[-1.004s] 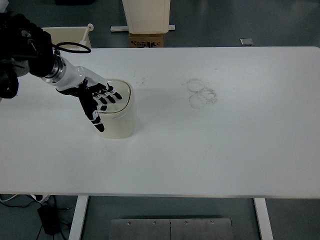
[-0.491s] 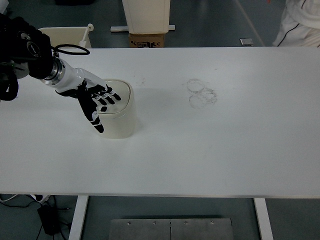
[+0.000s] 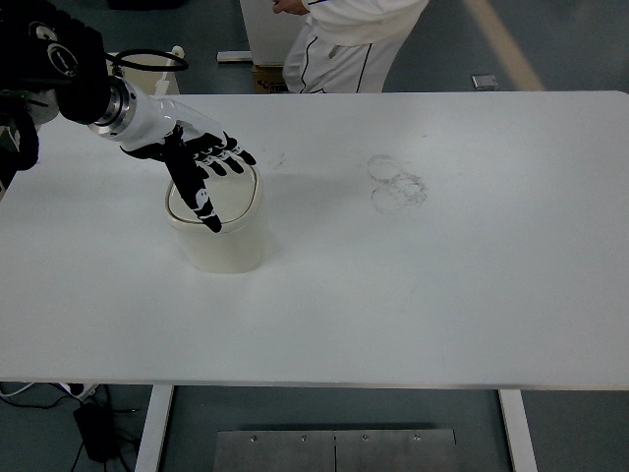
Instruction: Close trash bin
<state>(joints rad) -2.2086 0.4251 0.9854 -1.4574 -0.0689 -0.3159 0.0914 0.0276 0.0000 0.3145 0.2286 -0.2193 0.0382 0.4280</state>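
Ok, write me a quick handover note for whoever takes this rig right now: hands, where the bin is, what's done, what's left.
Left hand: open, fingers spread, held above the trash bin, holding nothing.
Right hand: not in view.
Trash bin: upright on the white table, left of centre. Its lid looks seated flat in the rim, though the hand covers part of it.
Done: the bin appears closed.
Left: confirm the lid is fully shut, then clear the hand away.
Note: a person stands at the table's far edge.

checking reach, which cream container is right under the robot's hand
The bin on the table, beneath the left hand; the other container stands beyond the far edge.
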